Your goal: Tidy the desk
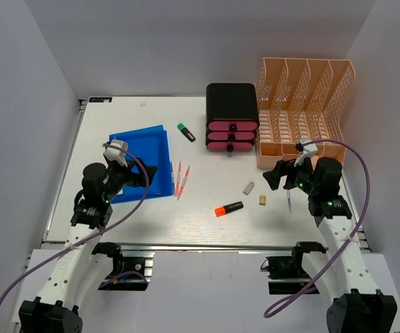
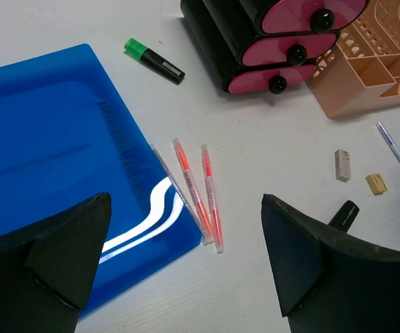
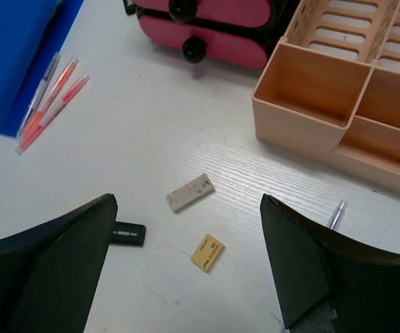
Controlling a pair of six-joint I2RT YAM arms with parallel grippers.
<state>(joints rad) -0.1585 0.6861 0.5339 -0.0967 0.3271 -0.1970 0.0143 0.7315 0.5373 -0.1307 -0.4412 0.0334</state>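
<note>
Your right claw (image 3: 187, 215), spread and empty, is nearer: grey eraser (image 3: 190, 192) just ahead on the desk (image 3: 137, 132), short of the peach rack (image 3: 303, 128), lengthwise across the gap.

Blue folder (image 1: 148, 149), peach file rack (image 1: 303, 90), pink-fronted drawer unit (image 1: 232, 104), green highlighter (image 1: 186, 132) (capped), orange highlighter (image 1: 229, 209)

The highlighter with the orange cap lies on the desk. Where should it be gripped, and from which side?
Grip the orange-capped highlighter at mid-length, coming straight down from above and closing across its narrow width. It lies flat on the desk, nearly left to right in the top view, with bare surface along both long sides.
</note>
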